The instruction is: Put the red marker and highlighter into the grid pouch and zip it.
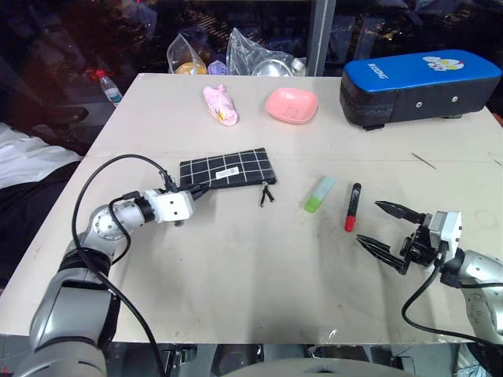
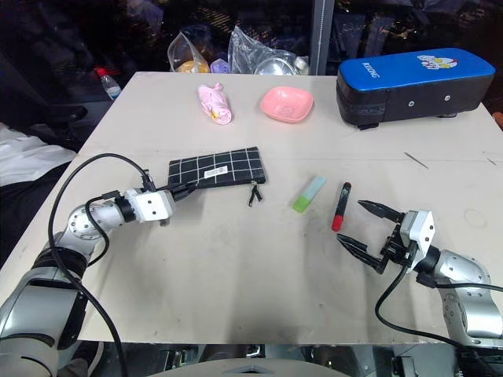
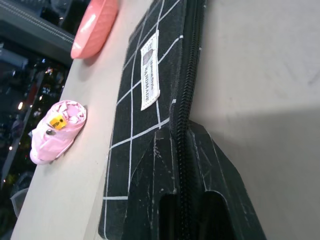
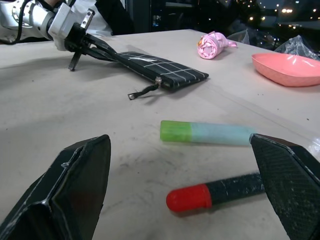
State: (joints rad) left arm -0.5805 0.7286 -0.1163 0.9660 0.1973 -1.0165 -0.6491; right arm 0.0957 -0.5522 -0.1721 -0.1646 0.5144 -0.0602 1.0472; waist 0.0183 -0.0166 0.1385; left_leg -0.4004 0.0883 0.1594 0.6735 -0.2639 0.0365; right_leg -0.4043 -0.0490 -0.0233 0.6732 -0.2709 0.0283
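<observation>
pink dish (image 1: 291, 104), blue-topped case (image 1: 420, 86), pink bundle (image 1: 221, 104), water bottle (image 1: 108, 86)

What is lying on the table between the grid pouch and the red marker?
The highlighter lies between the grid pouch and the red marker, beside the marker. The pouch's zipper pull trails toward it. The left eye view shows this.

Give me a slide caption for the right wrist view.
Open right gripper faces the highlighter and red marker.

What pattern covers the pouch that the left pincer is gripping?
Thin white grid lines on black fabric; the grid pouch shows this best in the left wrist view.
</observation>
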